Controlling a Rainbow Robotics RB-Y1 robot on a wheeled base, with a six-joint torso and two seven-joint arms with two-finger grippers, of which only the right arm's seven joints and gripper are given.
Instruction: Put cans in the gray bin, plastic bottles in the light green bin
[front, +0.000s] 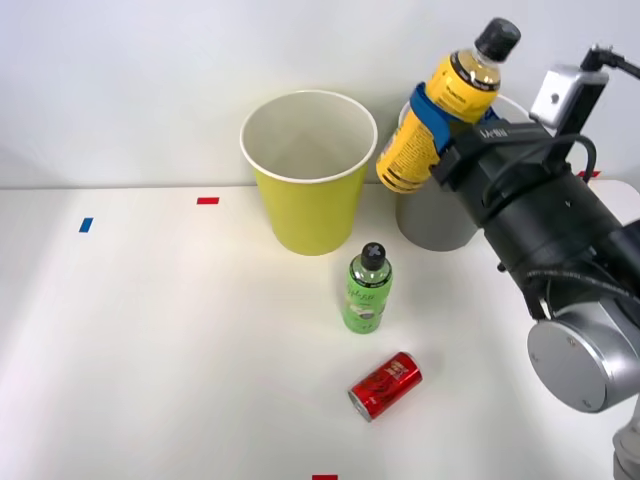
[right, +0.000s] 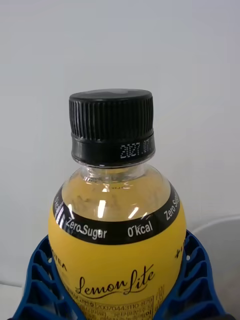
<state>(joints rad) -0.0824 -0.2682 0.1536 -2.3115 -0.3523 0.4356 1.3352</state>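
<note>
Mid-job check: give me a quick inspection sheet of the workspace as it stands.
Surface: white table, with small red and blue tape marks.
Job's things: yellow bottle held tilted in the air between the light green bin and the gray bin, which is partly hidden behind it; green bottle upright in front of the bins; red can lying on its side nearer the robot.
Clutter: nothing seen.
Grippers: right pincer shut on the yellow bottle's body, blue fingers on both sides.
Cables: black cables along the right arm.
Surroundings: plain white wall.
</note>
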